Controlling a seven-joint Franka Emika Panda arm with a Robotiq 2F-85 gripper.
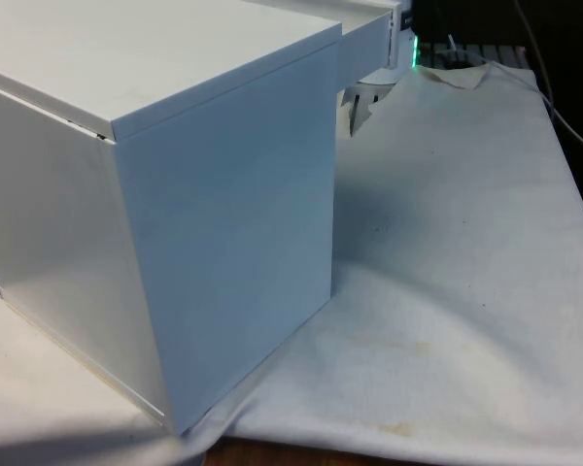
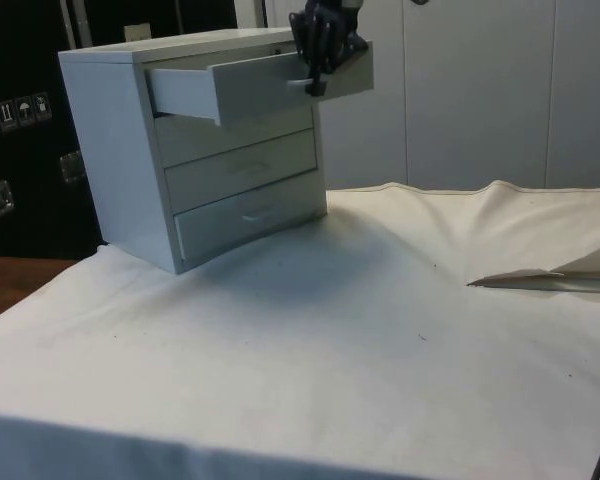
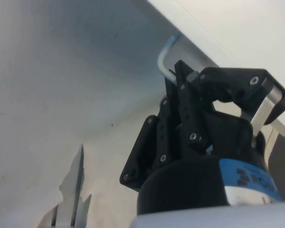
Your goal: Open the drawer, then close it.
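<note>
— Item one, location?
— Chest of drawers (image 2: 180,140), white, on the cloth (image 2: 380,330) of the worktop, at ten o'clock in the side view. Top drawer (image 2: 250,88) pulled out; three lower drawers flush.
— Item two?
— Gripper (image 2: 318,70), black, jaws clamped on the drawer's metal handle (image 3: 164,59).
</note>
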